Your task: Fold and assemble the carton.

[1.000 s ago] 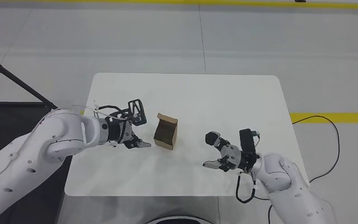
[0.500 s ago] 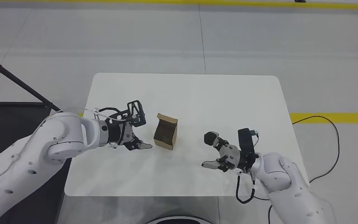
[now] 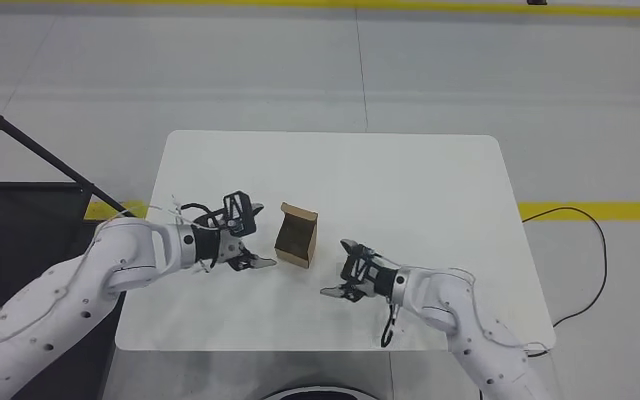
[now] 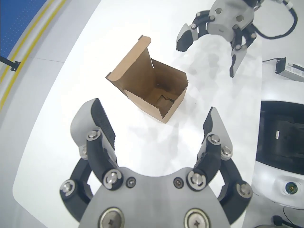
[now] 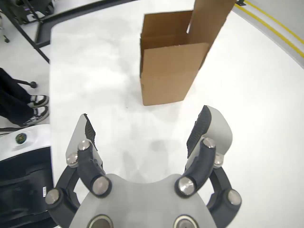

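Right gripper has advanced across the table toward the carton over the last second and now sits near the box's side, not touching it. Left gripper has shifted only slightly and holds its station on the opposite side of the carton.

Carton: a small brown corrugated box, standing upright on its base near the middle of the white table, between the two grippers. Its top is open. One tall flap rises from the wall farthest from the robot's body. In the left wrist view the carton shows its open mouth. The bottom panels inside appear to be folded in, though the interior is in shadow and the join cannot be confirmed.

Left gripper: fingers spread wide, holding nothing, directed at the carton with bare table between the pads and the cardboard.

Right gripper: fingers likewise spread wide and empty, facing a plain side wall of the carton, near it but apart. The left wrist view shows this right gripper beyond the box, tilted downward, with its fingers parted.

No contact between either gripper and the carton.
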